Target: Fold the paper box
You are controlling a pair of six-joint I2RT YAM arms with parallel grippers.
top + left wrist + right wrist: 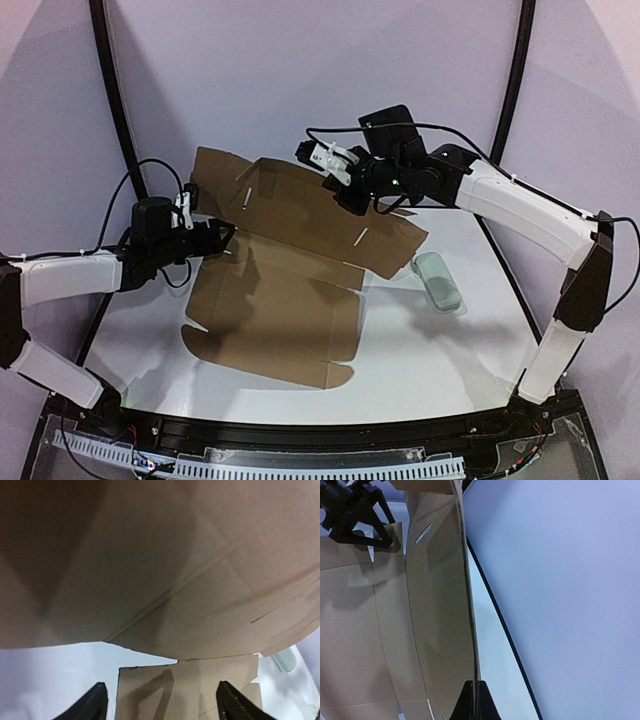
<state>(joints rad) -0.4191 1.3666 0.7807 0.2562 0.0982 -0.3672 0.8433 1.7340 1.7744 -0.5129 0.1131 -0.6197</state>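
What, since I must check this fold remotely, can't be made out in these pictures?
Left wrist view: the paper box fills the frame, blurred; left pincer fingers cut by the bottom edge.
Right wrist view: right pincer cut off below, only tips show.
Top view: the right arm hides part of the box's far edge.
Left wrist view: grey-green case blurred, half behind cardboard.

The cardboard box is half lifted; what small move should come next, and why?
Probably close the left tool on the left edge of the paper box: its fingers stand open there with cardboard between them, while the right tool, shut on the raised far panel, holds that up.
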